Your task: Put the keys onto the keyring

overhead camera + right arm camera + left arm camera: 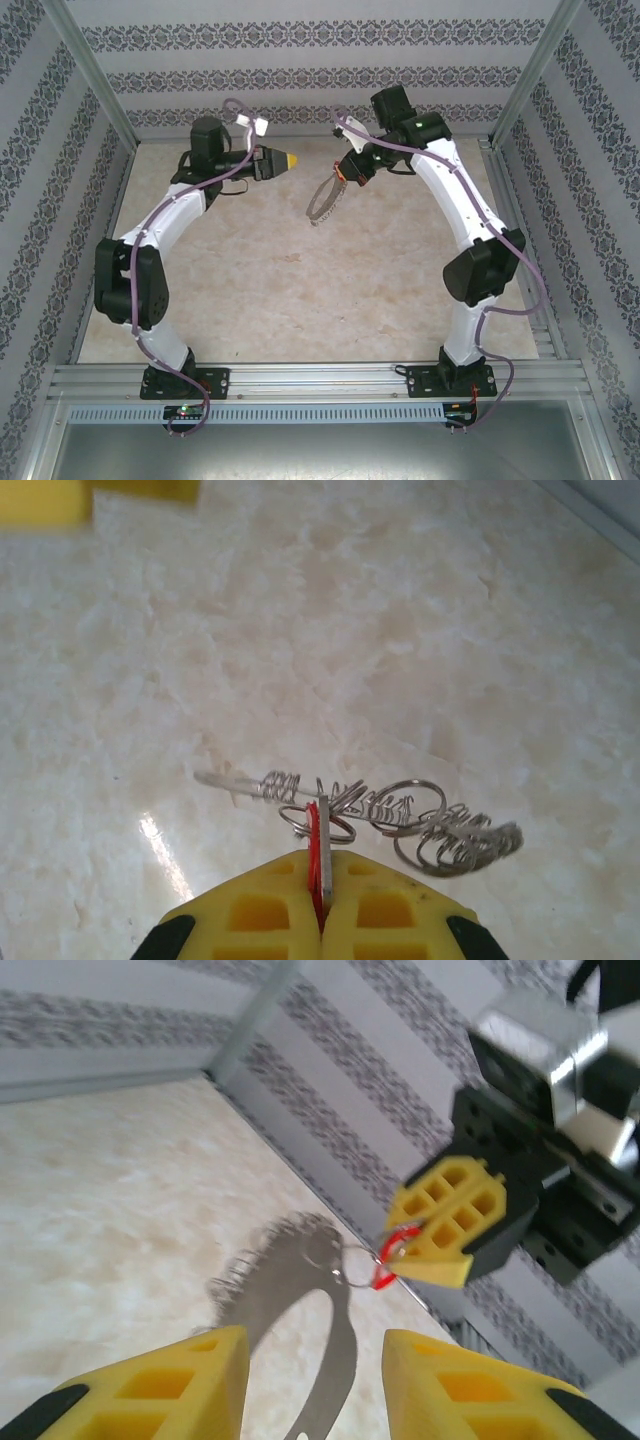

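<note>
My right gripper (350, 178) (322, 872) is shut on the key (317, 832), whose red head and silver blade stand edge-on between the yellow fingers. From the key a small split ring and the keyring (400, 812) (322, 200) hang above the marble table; the keyring is a flat grey loop with many small metal coils along its outer edge. In the left wrist view the red key (386, 1258) pokes out of the right gripper (415, 1245). My left gripper (288, 160) (315, 1380) is open with nothing between its fingers, a short way left of the keyring.
The marble tabletop (250, 280) is enclosed by patterned walls (300, 60) with aluminium posts at the corners. The keyring hangs over the table near the back wall. A metal rail (320, 378) with both arm bases runs along the near edge.
</note>
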Controlling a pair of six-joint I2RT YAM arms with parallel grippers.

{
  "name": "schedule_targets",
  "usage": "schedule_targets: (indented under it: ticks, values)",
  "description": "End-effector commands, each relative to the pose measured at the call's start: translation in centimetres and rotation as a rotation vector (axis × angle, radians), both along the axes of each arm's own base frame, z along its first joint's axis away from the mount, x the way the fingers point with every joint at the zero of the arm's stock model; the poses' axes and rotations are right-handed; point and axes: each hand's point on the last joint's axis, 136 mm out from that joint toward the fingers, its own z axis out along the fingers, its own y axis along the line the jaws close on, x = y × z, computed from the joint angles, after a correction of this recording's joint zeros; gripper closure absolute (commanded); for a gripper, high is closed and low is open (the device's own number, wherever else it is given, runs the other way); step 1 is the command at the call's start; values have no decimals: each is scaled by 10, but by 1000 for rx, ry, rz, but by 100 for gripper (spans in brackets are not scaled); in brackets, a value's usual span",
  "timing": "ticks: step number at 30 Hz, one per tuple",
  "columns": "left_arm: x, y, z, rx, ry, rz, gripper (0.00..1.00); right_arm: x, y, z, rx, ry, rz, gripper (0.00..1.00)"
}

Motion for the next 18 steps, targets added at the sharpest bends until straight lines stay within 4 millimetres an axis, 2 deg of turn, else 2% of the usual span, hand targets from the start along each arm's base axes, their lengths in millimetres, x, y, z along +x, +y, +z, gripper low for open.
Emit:
schedule_targets:
  ticks: [1,3,8,13,18]
  values:
    - [18,37,42,-72,-87,209,59,9,9,2,5,-3,0,100]
    - [21,48,41,-76,-75,250,59,17,17,0,25,5,-1,100]
    - [17,56,45,-65,-75,273,59,48,34,-5,57,-10,-16,100]
    - [13,62,55,-62,-87,288,58,78,39,-15,82,-15,-48,100]
    - [12,64,58,-62,-84,300,58,88,48,-31,123,28,-65,100]
